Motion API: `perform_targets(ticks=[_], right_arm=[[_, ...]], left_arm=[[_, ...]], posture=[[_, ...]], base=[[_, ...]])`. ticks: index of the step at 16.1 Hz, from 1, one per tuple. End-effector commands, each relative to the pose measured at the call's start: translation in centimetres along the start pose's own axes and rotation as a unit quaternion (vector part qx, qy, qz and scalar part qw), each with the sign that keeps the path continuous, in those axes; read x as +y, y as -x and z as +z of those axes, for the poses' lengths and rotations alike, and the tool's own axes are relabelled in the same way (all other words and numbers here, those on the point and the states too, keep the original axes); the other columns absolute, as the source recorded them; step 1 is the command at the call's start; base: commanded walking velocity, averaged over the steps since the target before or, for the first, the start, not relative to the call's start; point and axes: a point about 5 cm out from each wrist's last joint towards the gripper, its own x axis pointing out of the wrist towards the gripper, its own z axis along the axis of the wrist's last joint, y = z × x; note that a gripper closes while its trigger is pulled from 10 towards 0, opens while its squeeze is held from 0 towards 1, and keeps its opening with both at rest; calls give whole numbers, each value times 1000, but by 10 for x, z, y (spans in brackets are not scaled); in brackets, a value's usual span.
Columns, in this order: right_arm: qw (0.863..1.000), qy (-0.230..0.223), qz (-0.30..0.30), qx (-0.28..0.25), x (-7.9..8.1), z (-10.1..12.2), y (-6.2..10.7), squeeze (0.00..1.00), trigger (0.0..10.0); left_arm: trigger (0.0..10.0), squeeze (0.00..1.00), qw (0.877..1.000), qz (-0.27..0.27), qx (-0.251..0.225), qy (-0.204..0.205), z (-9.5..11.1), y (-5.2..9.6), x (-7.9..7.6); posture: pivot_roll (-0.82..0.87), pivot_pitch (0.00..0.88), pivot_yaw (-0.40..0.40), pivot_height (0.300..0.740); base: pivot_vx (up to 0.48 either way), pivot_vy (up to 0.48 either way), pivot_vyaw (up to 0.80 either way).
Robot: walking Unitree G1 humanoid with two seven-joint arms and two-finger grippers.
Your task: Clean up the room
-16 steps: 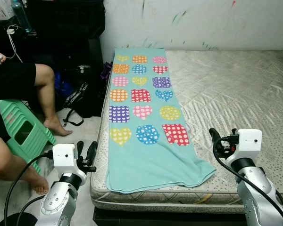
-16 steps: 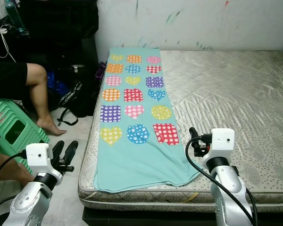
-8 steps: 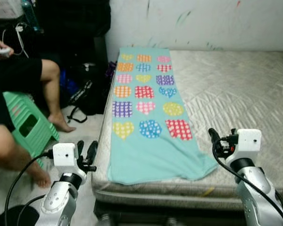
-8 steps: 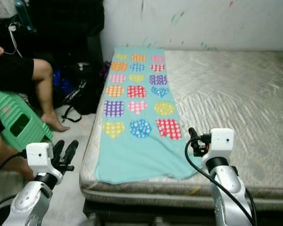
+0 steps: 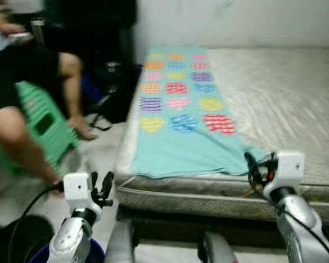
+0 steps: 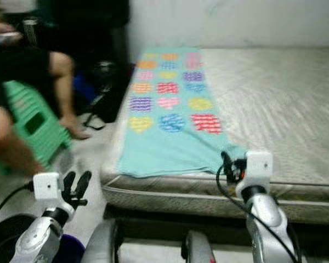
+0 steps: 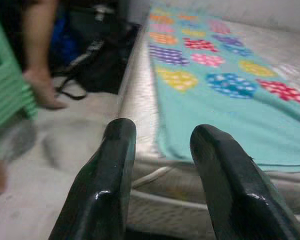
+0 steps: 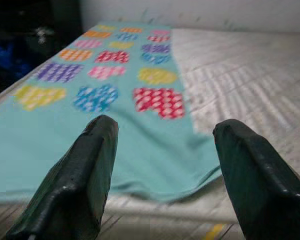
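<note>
Green plastic marks the far left, where a stool [image 5: 41,123] stands on the pale floor [image 5: 96,159] with a person seated on it, one bare knee [image 5: 70,61] bent above a foot [image 5: 82,130] planted on the ground; the head views are blurred, so finer detail there is lost. Just beyond the foot, a black bag [image 5: 118,98] with straps slumps against the side of the bed. Low in the near left, the left gripper [image 5: 100,186] hangs over the floor beside the bed's corner, its two black fingers [image 7: 102,190] held a little apart with nothing between them, pointing along the mattress edge. Next comes the mattress [image 5: 285,93], quilted and silvery-grey, pushed up to a white wall [image 5: 236,22]. Along its left edge lies a turquoise blanket [image 5: 181,142] printed with rows of patterned hearts, squares and rounds in orange, pink, purple, yellow, blue and red; it lies spread flat, its far end near the wall and its plain near end reaching the front edge of the mattress, where one corner is slightly rumpled. The right gripper [image 5: 251,167] is raised just beside that rumpled corner at the mattress front, fingers [image 8: 77,180] spread wide and empty, aimed over the blanket's near hem without touching it.
</note>
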Motion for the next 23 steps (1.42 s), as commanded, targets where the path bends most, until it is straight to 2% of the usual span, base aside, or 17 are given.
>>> perform_targets(ticks=[1,4,12,18,23], right_arm=[[1000,5,2,-17,0,9,-3,0,10000],[1000,5,2,-17,-1,9,-2,0,10000],[1000,2,1,-19,0,9,-2,0,10000],[1000,2,1,-16,1,8,-2,0,10000],[1000,5,0,-14,0,7,-1,0,10000]], left_arm=[[10000,0,1000,-1,-25,-9,14,-6,0],[10000,0,1000,0,-22,-6,13,-5,-1],[10000,0,1000,-2,-18,-8,13,-7,-1],[10000,0,1000,-15,-25,-2,15,-6,-3],[10000,0,1000,-18,-26,2,15,-6,-4]], posture=[[-95,0,16,585],[-96,0,14,585],[-99,0,19,490],[-98,0,20,490],[-98,0,19,490]], base=[[0,0,0],[0,0,0],[0,0,0],[0,0,0],[294,0,0]])
